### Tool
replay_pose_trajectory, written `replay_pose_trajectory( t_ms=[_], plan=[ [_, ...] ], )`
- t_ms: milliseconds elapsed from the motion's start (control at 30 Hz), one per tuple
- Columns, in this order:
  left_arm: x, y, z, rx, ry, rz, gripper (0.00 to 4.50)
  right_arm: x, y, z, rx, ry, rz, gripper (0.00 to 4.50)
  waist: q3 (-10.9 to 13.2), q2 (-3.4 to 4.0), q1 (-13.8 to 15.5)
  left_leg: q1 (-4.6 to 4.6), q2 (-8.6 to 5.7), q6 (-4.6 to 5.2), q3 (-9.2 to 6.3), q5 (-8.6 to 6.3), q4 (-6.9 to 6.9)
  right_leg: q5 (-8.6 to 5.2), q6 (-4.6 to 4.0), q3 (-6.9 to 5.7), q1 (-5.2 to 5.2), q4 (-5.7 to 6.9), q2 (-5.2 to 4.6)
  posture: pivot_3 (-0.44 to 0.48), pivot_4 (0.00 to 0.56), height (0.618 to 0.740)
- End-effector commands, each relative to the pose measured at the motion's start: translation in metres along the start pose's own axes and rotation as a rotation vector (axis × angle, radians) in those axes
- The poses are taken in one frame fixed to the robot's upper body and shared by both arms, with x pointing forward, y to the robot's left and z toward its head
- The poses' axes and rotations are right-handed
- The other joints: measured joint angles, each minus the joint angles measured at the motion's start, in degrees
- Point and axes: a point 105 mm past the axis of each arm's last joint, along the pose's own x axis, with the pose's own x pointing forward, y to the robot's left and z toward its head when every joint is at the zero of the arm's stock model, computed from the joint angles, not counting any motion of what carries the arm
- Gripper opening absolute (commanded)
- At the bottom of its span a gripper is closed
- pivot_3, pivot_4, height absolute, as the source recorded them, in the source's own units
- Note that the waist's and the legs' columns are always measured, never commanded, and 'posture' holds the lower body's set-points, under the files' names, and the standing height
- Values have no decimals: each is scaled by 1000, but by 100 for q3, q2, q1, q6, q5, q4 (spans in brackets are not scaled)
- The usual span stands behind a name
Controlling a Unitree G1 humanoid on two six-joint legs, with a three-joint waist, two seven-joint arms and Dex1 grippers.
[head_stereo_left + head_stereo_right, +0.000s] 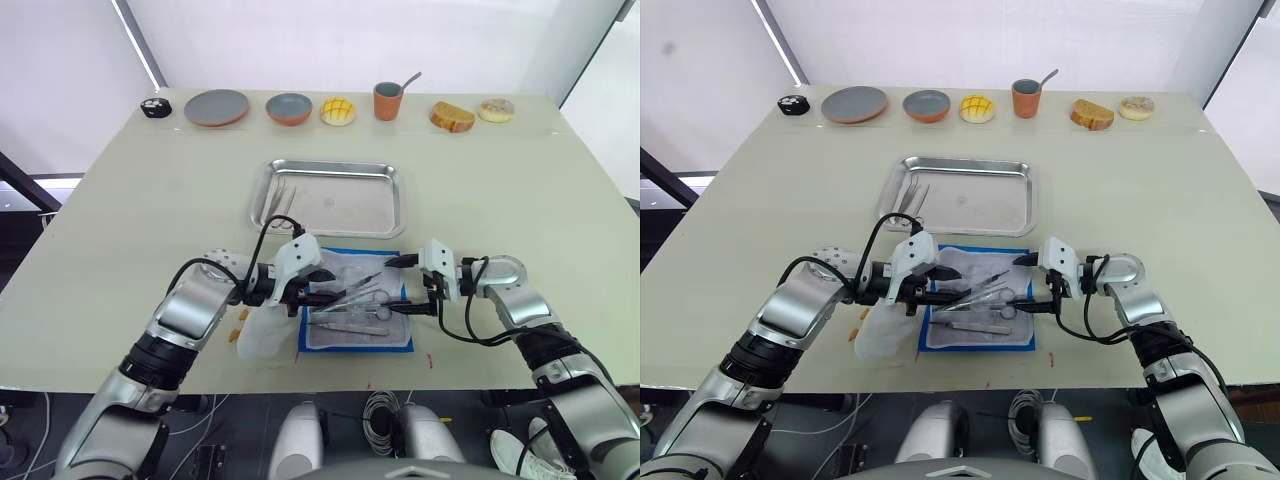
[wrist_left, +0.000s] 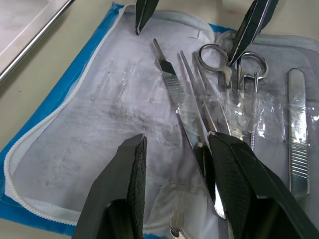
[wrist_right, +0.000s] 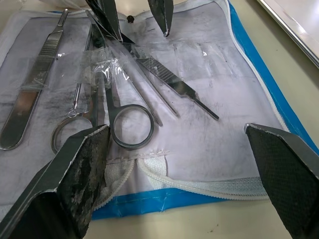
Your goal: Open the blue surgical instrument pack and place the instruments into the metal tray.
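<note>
The blue surgical instrument pack (image 1: 390, 337) lies unzipped and flat near the table's front edge, pale lining (image 2: 75, 129) up. Several silver instruments rest on it under a clear strap: ring-handled scissors (image 3: 130, 124), slim forceps (image 2: 172, 87) and a flat handle (image 2: 297, 129). My left gripper (image 1: 325, 286) is open low over the pack's left half, one finger (image 2: 239, 184) above the forceps' rear ends. My right gripper (image 1: 397, 287) is open wide at the pack's right edge, facing the left one. The metal tray (image 1: 340, 215) sits just beyond the pack, with thin instruments (image 1: 283, 197) at its left end.
A clear plastic bag (image 1: 262, 338) lies left of the pack. Along the far edge stand a black object (image 1: 155, 107), a grey plate (image 1: 216, 107), a bowl (image 1: 289, 108), a yellow bun (image 1: 338, 111), a cup with a spoon (image 1: 388, 100), bread (image 1: 452, 116) and a doughnut (image 1: 496, 110).
</note>
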Motion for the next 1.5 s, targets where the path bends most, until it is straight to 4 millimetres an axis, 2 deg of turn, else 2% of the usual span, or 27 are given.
replay_pose_trajectory(
  t_ms=[33,733,867,900,967,1500],
  plan=[
    [-2,-1,5,37,6,-12,2107,-2,17,-40,116,132,29,4500,0,0,0,0,0,0,0,0,0,0,0,0,0,0,0,0,150,740],
    [10,5,-8,89,119,23,2107,0,17,-39,114,131,31,4500,-1,0,1,1,0,0,0,0,0,0,0,1,0,0,1,0,150,740],
    [10,8,-9,91,132,10,996,0,17,-39,115,132,30,4500,-6,3,2,3,0,0,1,0,0,0,0,2,1,1,1,0,150,740],
    [10,9,-9,94,134,10,289,0,17,-40,115,132,29,4500,-6,3,1,3,0,0,1,0,0,0,0,2,1,1,1,0,150,740],
    [9,13,-10,111,147,8,46,0,18,-40,116,133,30,4500,-8,5,1,4,0,0,1,0,0,0,0,2,1,1,2,0,150,740],
    [1,28,1,125,146,-52,46,5,20,-40,125,126,23,4500,-11,9,-15,7,1,0,1,0,0,0,0,5,2,3,6,0,150,740]
  ],
)
